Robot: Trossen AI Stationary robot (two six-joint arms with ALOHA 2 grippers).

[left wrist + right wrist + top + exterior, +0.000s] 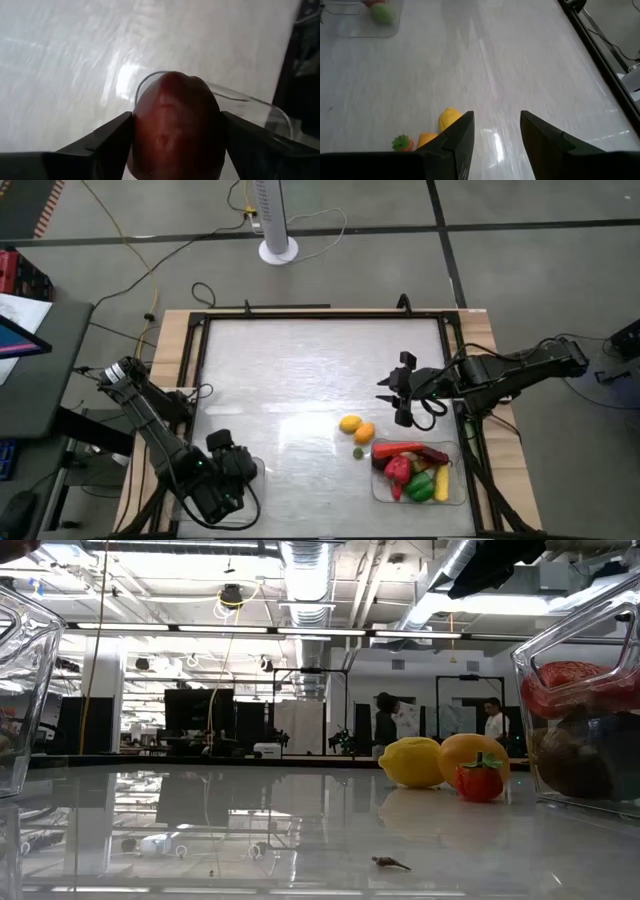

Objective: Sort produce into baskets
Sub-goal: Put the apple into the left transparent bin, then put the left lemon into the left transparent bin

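My left gripper [228, 472] hovers near the table's front left, above a clear basket [250, 102], shut on a dark red fruit [175, 125]. That basket [365, 25] has a green piece [382, 14] in it. At the front right, the other clear basket [458, 480] is filled with red, green and yellow produce. A yellow lemon [349, 423], an orange fruit [365, 433] and a small red piece with a green top [481, 780] lie on the table between the baskets. My right gripper [405, 395] hangs open above the table, beyond the lemon, with nothing between its fingers. My left gripper pinches the dark red fruit by two opposite sides [137, 130] between its two fingers. The fingers come steeply from above. The fruit hangs clear, over the rim of the clear basket below it.
A black frame [200, 360] borders the glossy white table top. A small dark scrap [390, 862] lies on the table near the front. The middle and far part of the table top is bare. Beyond the table stand a white fan base [278, 250] and cables.
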